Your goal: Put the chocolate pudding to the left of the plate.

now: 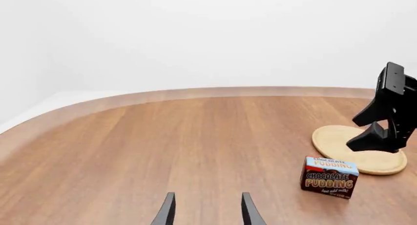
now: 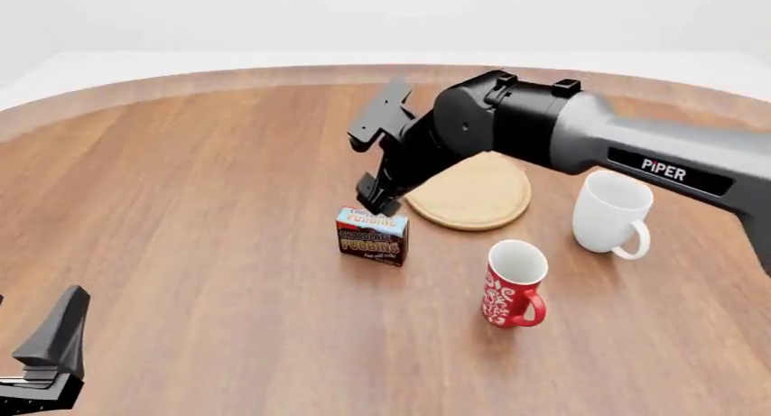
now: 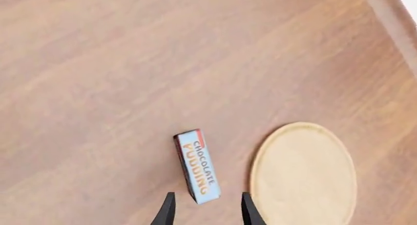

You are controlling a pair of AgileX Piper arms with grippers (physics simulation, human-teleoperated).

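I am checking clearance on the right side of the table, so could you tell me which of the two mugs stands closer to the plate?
The white mug, just right of the plate. The red patterned mug stands further off, toward the camera.

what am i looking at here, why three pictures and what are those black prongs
These are simulator renders of two robot arms at a wooden table. One picture looks from above and behind the arms; the other two come from cameras on each wrist, so the black prongs are gripper fingers. The right gripper hangs open just above the chocolate pudding, a small carton standing left of the round wooden plate. The left gripper waits open near the table's edge, holding nothing. A white mug and a red mug also stand there.
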